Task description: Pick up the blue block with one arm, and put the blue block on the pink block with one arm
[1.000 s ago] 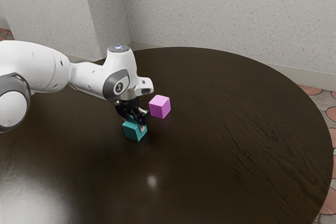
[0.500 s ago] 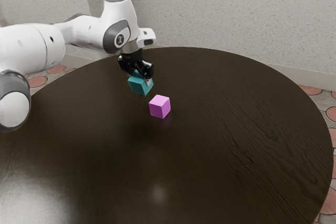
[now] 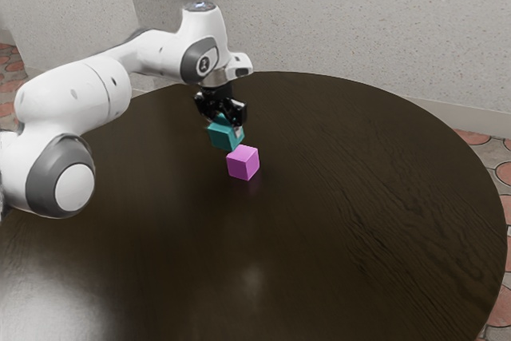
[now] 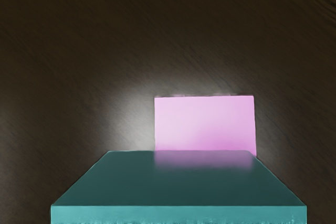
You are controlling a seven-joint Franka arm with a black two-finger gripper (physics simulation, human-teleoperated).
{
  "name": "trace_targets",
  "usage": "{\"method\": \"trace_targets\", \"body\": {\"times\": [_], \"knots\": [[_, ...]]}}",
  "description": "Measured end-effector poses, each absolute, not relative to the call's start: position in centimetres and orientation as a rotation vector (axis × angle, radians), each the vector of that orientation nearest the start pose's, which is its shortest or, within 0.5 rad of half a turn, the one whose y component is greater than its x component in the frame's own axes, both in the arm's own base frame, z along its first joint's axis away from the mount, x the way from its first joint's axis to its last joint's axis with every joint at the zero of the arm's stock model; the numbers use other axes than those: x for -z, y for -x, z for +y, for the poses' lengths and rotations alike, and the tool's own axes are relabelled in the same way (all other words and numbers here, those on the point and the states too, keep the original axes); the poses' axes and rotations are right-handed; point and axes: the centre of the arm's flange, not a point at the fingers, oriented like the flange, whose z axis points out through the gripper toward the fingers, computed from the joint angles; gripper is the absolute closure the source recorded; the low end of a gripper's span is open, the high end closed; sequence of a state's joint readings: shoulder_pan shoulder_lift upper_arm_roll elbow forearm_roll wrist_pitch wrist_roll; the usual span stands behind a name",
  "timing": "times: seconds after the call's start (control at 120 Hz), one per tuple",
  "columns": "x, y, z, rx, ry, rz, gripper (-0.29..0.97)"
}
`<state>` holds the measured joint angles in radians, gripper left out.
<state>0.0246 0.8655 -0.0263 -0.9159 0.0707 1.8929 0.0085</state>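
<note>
Just above matte pink cube (image 3: 243, 162) | your black two-finger gripper (image 3: 226, 123) clamps teal-blue cube (image 3: 223, 136) | held clear to avoid knocking it

My exterior camera looks down across the table (image 3: 383, 221) from high, arm (image 3: 120, 77) entering at nine o'clock; my wrist camera sits close above. Both share the pink block (image 3: 243, 163).
</note>
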Motion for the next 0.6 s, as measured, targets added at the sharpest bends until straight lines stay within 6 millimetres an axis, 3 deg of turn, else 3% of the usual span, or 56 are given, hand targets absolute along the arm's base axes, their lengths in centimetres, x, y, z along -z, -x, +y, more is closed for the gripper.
{"method": "trace_targets", "body": {"times": [0.208,0.6], "knots": [[-37.0,-80.4,1.8,0.227,3.076,0.017,0.37],[-36.6,-80.4,0.7,0.213,3.1,0.042,0.37]]}}
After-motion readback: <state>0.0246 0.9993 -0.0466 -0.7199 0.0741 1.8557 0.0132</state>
